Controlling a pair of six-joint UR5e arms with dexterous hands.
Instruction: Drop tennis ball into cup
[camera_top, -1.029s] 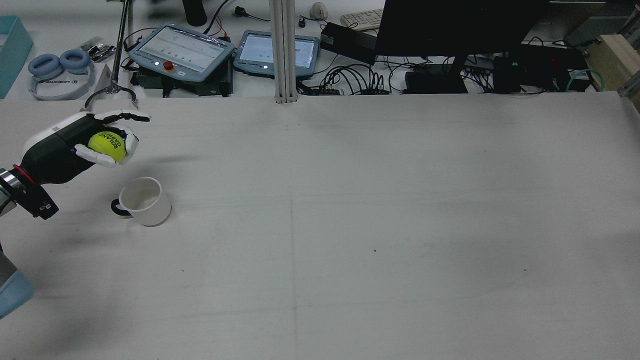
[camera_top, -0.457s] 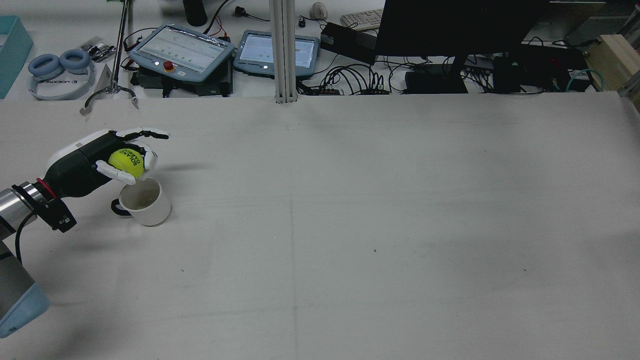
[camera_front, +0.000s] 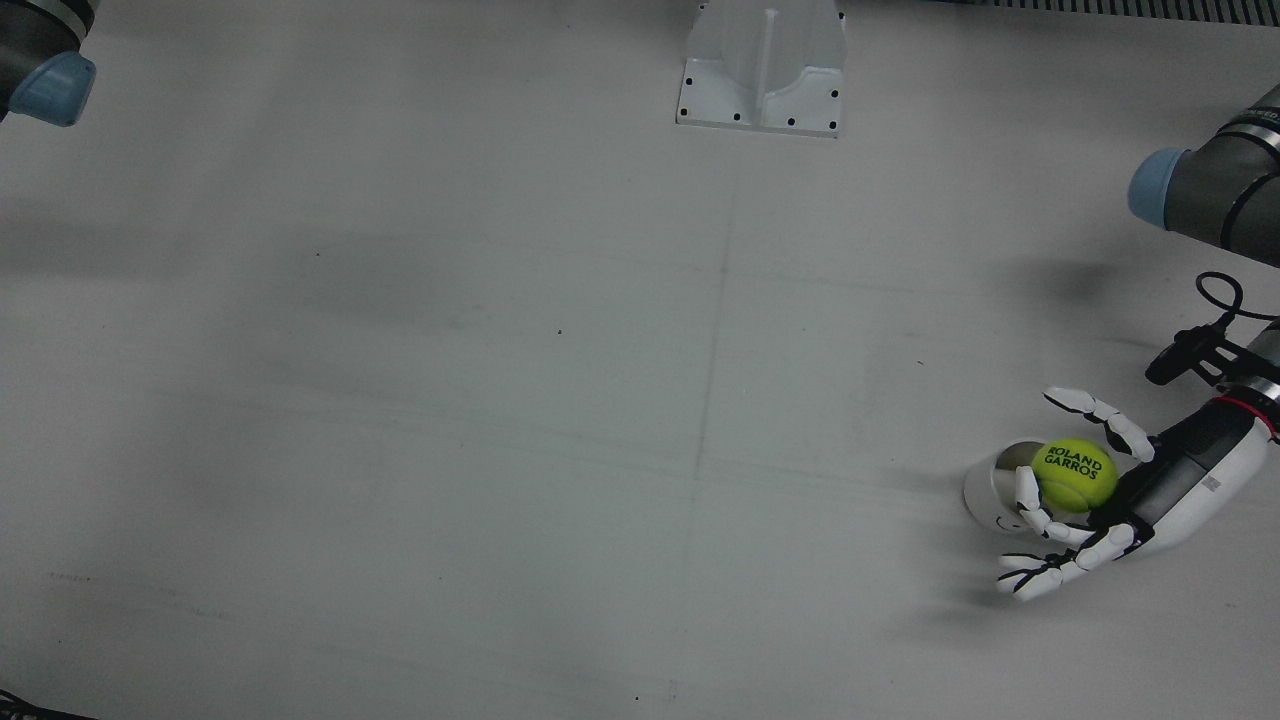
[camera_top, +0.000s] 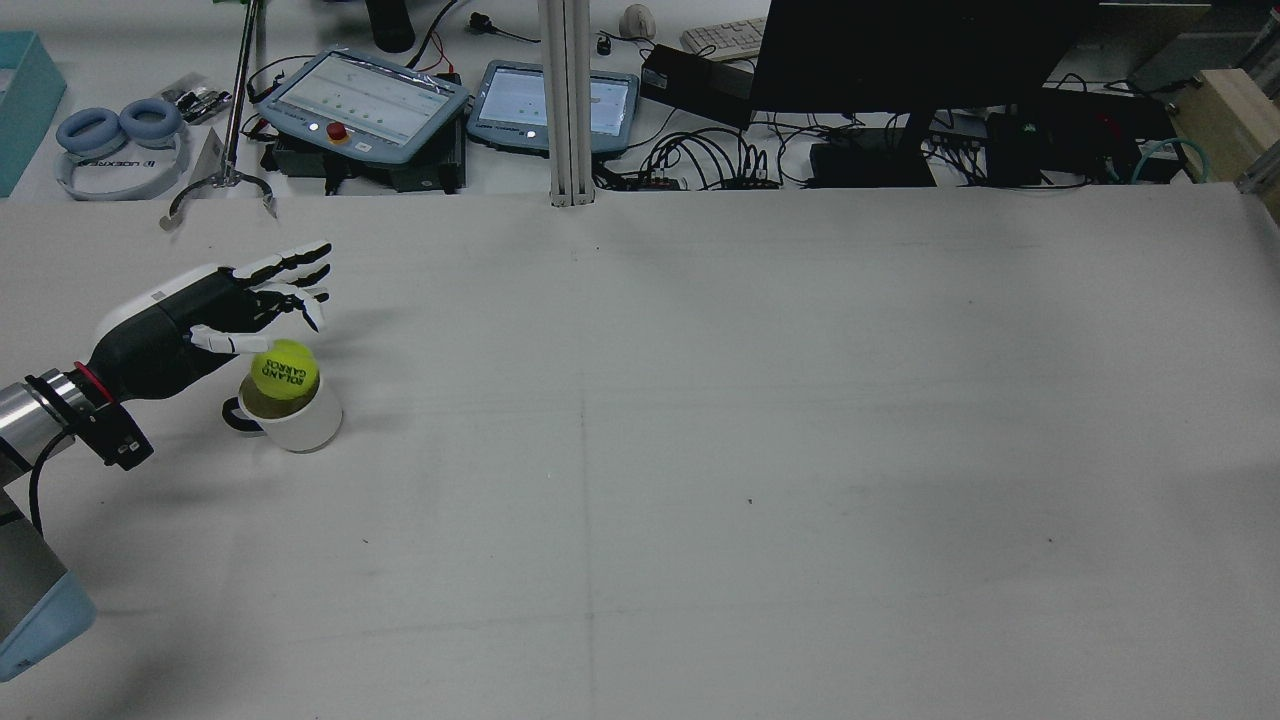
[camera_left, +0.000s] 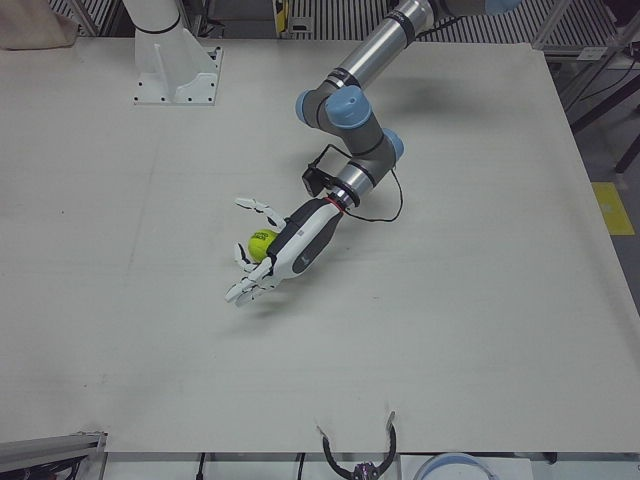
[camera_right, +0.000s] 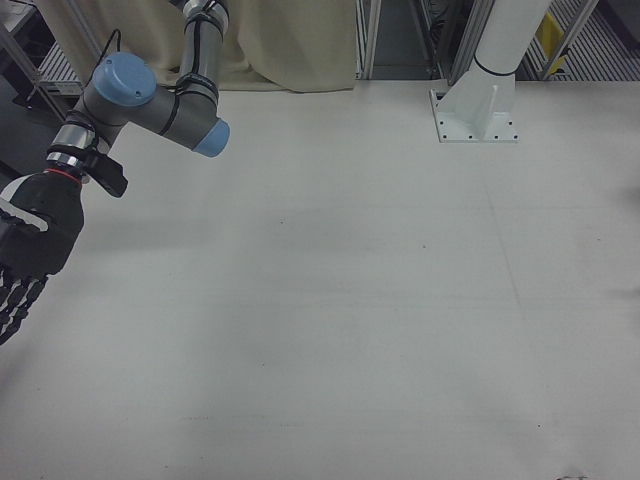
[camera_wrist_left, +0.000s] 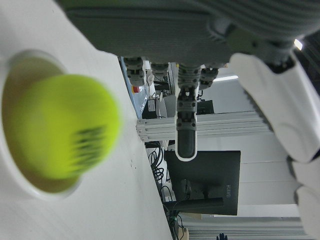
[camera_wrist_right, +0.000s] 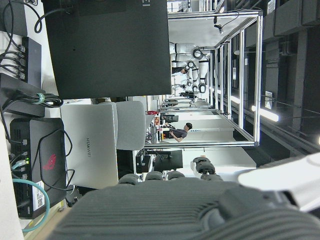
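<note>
Currently the left hand (camera_top: 215, 315) hovers over the cup (camera_top: 290, 415) near the desk's left edge as the rear view shows it, with its fingers (camera_top: 295, 262) spread wide and nothing in its grasp. The tennis ball (camera_top: 284, 369) sits at the cup's mouth, clear of the palm, with most of its surface above the rim. Whether it is falling or resting on the rim cannot be told; the left hand view shows the ball (camera_wrist_left: 62, 127) blurred against the cup's opening (camera_wrist_left: 15, 65), which suggests motion.

The palm faces mostly sideways at the cup's mouth so that a release lets the ball travel straight into the opening rather than strike the wall. The cup stands upright on the table (camera_top: 700, 450) with its dark handle (camera_top: 232, 417) turned toward the arm.

The right hand (camera_right: 28, 255) hangs by the opposite edge, fingers extended and empty, well apart from the work. In judgement, the drop is at its final stage.
</note>
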